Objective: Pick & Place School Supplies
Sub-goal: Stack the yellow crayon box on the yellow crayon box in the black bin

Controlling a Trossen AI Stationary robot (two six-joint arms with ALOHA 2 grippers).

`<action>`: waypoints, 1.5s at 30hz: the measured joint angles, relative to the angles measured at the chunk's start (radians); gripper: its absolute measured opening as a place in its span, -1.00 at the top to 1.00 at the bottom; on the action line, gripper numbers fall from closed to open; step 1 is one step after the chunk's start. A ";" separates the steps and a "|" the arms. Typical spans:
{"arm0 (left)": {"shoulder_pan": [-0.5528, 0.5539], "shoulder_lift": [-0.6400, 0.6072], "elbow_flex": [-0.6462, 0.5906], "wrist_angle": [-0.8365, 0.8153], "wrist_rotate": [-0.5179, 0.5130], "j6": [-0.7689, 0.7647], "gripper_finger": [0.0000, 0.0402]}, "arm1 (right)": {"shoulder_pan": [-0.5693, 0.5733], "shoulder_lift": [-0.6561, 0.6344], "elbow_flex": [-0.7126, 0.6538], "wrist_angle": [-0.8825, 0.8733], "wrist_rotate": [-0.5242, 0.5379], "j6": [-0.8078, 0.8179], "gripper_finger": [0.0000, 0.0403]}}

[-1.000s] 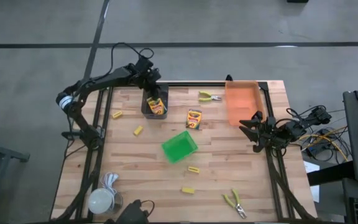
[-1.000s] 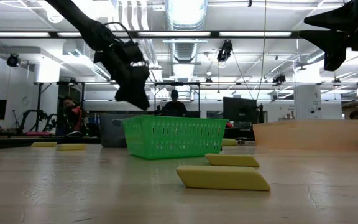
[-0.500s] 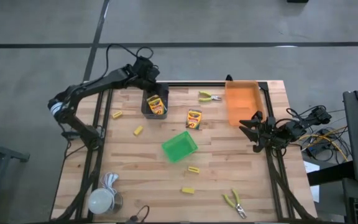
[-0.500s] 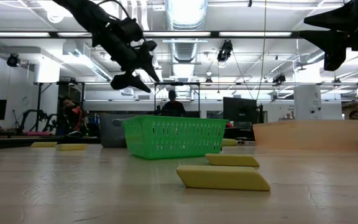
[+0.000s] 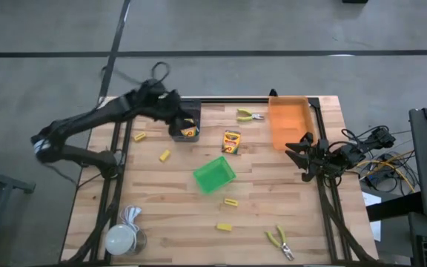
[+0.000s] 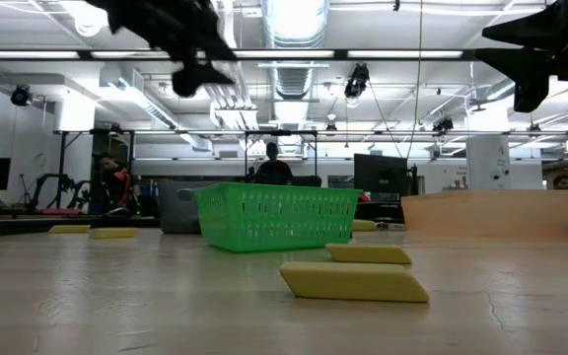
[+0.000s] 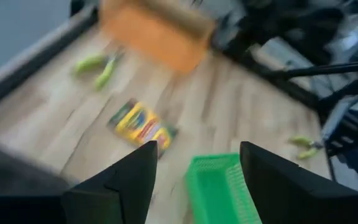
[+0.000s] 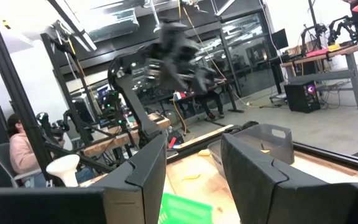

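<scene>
Left pincer (image 5: 170, 113), fingers spread and empty, moves fast, high above the dark grey bin (image 5: 192, 111) holding a yellow-and-green crayon box (image 5: 188, 131); best swung right, centred and lowered squarely over the second crayon box (image 5: 231, 141) on the wooden worktop (image 5: 288, 196); right pincer (image 5: 300, 154) waits open at the right edge.

Pale butcher-block wooden table top (image 5: 273, 193): planked, matt, visible grain. Green plastic mesh basket (image 6: 277, 217): perforated walls, slight sheen. Translucent orange plastic bin (image 5: 288, 122): smooth. Dark grey plastic bin (image 5: 186, 122): matt. Yellow-and-green printed cardboard crayon box (image 5: 231, 142): lightly glossy. Yellow-handled pliers (image 5: 280, 241): bare metal jaws, rubbery grips. Small yellow rectangular block (image 6: 353, 282): matt, smooth.
</scene>
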 joint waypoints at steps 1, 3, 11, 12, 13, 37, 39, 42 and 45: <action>-0.018 -0.050 -0.036 0.047 -0.015 0.001 -0.17 | 0.000 0.000 0.000 0.000 0.000 0.000 0.26; -0.045 -0.152 -0.115 0.129 -0.042 0.014 -0.17 | 0.000 0.000 0.000 0.000 0.000 0.000 0.26; -0.056 -0.471 -0.355 0.265 -0.020 0.075 -0.17 | 0.000 0.000 0.000 0.000 0.000 0.000 0.26; -0.056 -0.500 -0.377 0.260 -0.008 0.084 -0.17 | 0.000 0.000 0.000 0.000 0.000 0.000 0.26; -0.056 -0.528 -0.398 0.259 -0.007 0.090 -0.17 | 0.000 0.000 0.000 0.000 0.000 0.000 0.26; -0.055 -0.804 -0.491 0.277 0.061 0.077 -0.17 | 0.000 0.000 0.000 0.000 0.000 0.000 0.26; -0.055 -0.804 -0.491 0.275 0.060 0.079 -0.17 | 0.000 0.000 0.000 0.000 0.000 0.000 0.26; -0.056 -0.804 -0.489 0.282 0.061 0.074 -0.17 | 0.000 0.000 0.000 0.000 0.000 0.000 0.26; -0.055 -0.800 -0.489 0.273 0.060 0.073 -0.17 | 0.000 0.000 0.000 0.000 0.000 0.000 0.26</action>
